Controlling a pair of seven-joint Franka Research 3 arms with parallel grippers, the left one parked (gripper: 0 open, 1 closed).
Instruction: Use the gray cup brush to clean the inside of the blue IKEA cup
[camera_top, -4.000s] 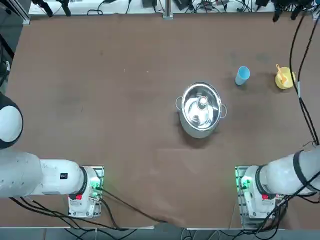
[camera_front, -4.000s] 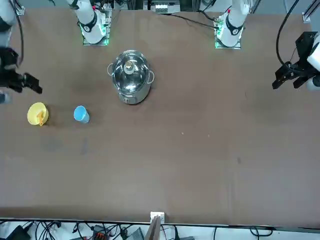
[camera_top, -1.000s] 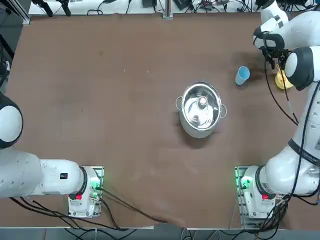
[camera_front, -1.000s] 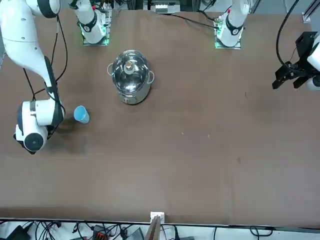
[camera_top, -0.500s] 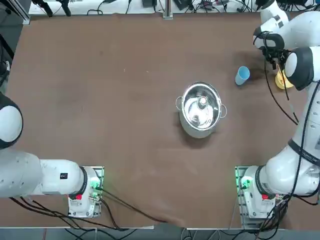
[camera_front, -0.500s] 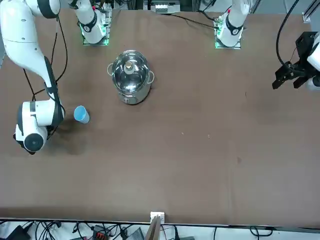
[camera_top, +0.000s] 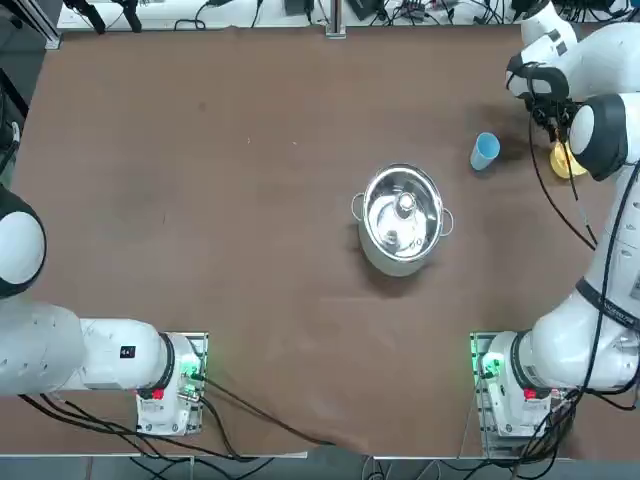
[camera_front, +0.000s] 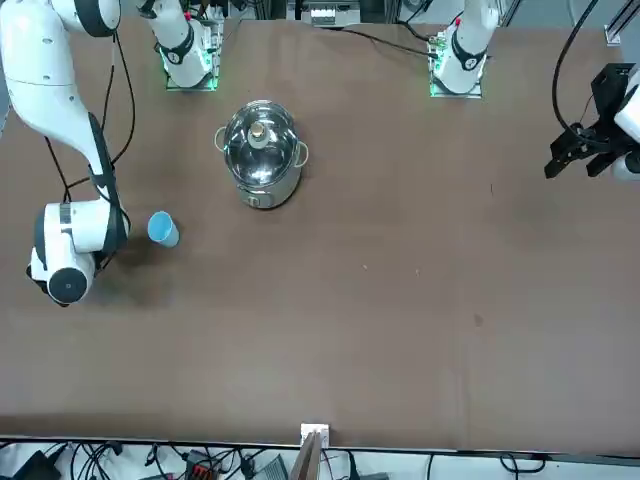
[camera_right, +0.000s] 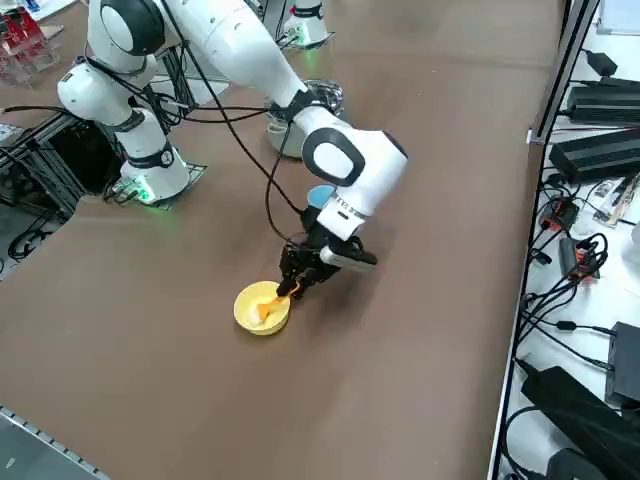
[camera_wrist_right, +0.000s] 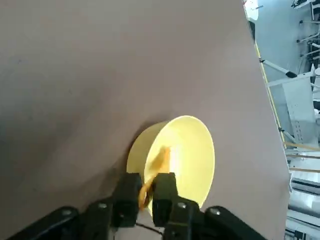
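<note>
- Right wrist view: tool (camera_wrist_right: 145, 192) at rim of yellow bowl (camera_wrist_right: 192, 150), two fingers (camera_wrist_right: 127, 192) drawn close on the orange handle of gray cup brush (camera_wrist_right: 156, 167); handle pinched between pads, rest of brush lying inside bowl.
- Right side view: right arm reaching down steeply, tool (camera_right: 296, 283) at the bowl's (camera_right: 248, 316) rim; orange brush (camera_right: 270, 306) partly visible inside bowl, upper end at the fingertips.
- Top view: bowl (camera_top: 560, 163) near the tabletop's (camera_top: 200, 200) right edge, toward the far right corner, partly hidden under the wrist; tool itself partly visible here.
- Blue IKEA cup (camera_top: 485, 150) upright on tabletop, just beside the bowl on the side away from the right edge, not touching it.
- Front view: cup (camera_front: 162, 229) next to the arm's wrist; bowl hidden behind wrist.
- Steel pot (camera_top: 402, 216) with lid near tabletop centre, well apart from cup and bowl.
</note>
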